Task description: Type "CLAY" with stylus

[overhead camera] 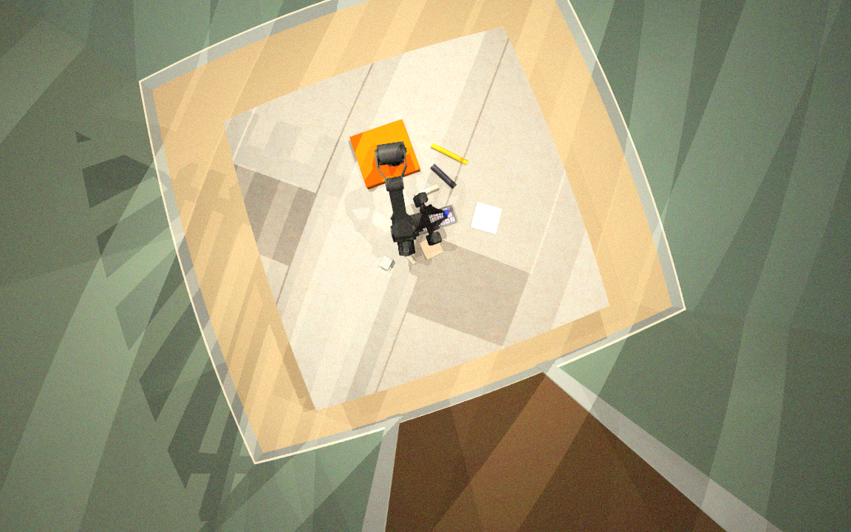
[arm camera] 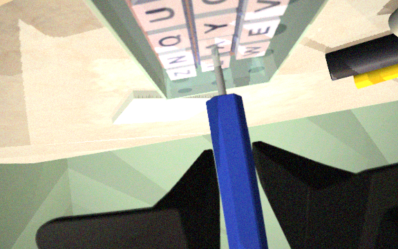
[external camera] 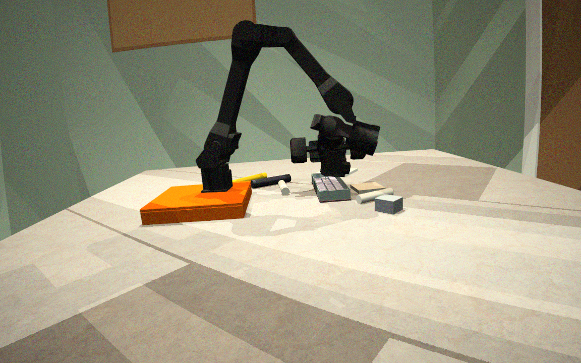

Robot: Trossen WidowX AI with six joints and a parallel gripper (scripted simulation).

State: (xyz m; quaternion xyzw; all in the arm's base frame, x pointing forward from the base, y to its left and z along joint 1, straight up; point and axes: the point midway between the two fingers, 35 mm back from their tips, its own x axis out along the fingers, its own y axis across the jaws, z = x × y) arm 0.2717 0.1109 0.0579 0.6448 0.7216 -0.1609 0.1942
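Our gripper [arm camera: 235, 162] pinches the blue stylus [arm camera: 233, 155]; its grey tip [arm camera: 216, 57] hangs over the keyboard [arm camera: 199, 41]'s near middle column, the remaining keys lying farther ahead along the shaft.

Stylus [arm camera: 235, 162] between fingers, tip apparently on keyboard [external camera: 330, 187]; block [external camera: 388, 203] right of keyboard.

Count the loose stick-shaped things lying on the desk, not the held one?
4: yellow stick and black cylinder beside the orange base, short white cylinder before them, long white cylinder right of the keyboard. Others may be hidden.
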